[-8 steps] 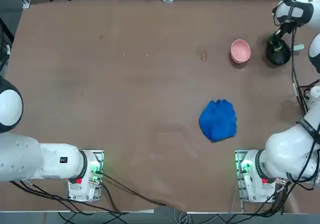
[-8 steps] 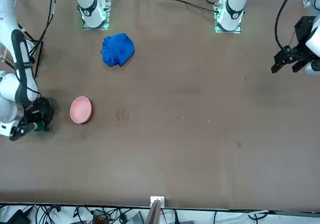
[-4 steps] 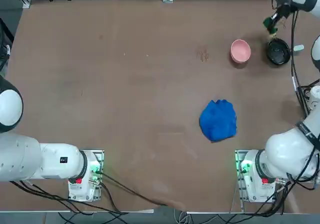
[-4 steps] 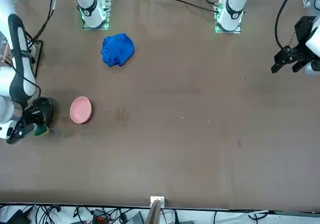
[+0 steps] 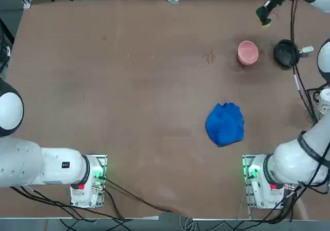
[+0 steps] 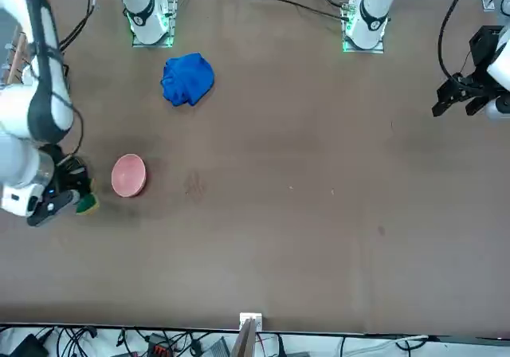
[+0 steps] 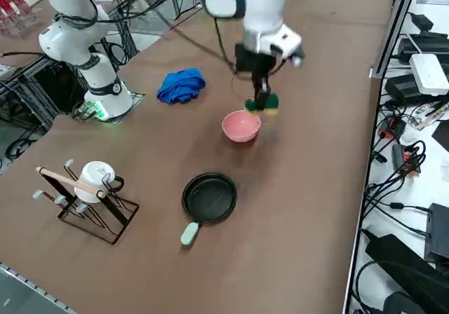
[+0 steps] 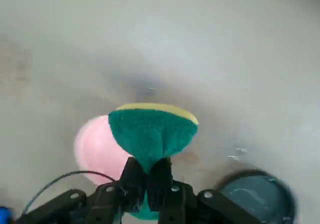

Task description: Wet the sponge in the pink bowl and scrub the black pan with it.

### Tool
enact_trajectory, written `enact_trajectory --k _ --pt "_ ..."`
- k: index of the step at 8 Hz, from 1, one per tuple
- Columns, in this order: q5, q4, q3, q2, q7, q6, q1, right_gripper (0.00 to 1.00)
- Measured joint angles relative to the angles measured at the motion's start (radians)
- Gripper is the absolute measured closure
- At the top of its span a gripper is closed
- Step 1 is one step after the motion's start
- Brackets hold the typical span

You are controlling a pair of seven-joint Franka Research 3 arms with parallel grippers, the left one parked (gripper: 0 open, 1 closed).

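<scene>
My right gripper (image 7: 261, 98) hangs high over the table, shut on the green-and-yellow sponge (image 7: 262, 105). In the wrist view the fingers (image 8: 134, 176) pinch the sponge (image 8: 152, 131) at its waist. The pink bowl (image 7: 240, 126) sits below and just to the side of the sponge, apart from it, and looks empty in the top view (image 5: 248, 52). The black pan (image 7: 210, 197) with its pale handle lies beside the bowl, nearer the table's right edge, with nothing in it. From above, the sponge (image 5: 264, 19) shows beyond the bowl and pan (image 5: 286, 53).
A crumpled blue cloth (image 5: 225, 124) lies between the bowl and my right arm's base. A wire rack holding a white mug (image 7: 88, 195) stands near the table's right edge. Cables and boxes (image 7: 421, 69) line the far side off the table.
The right gripper has lifted the sponge up out of the pan and carried it away toward the bowl's side. Pan, bowl and cloth have stayed put.
</scene>
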Motion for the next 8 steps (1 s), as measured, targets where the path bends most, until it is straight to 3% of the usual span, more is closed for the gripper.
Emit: enact_trajectory --k 3,5,8 --pt "0.037 -0.002 0.035 -0.004 0.309 -0.061 0.127 0.93" --pt "0.039 -0.025 0.038 -0.004 0.433 -0.058 0.218 0.93" --pt "0.04 -0.135 0.038 -0.001 0.556 0.082 0.283 0.93"
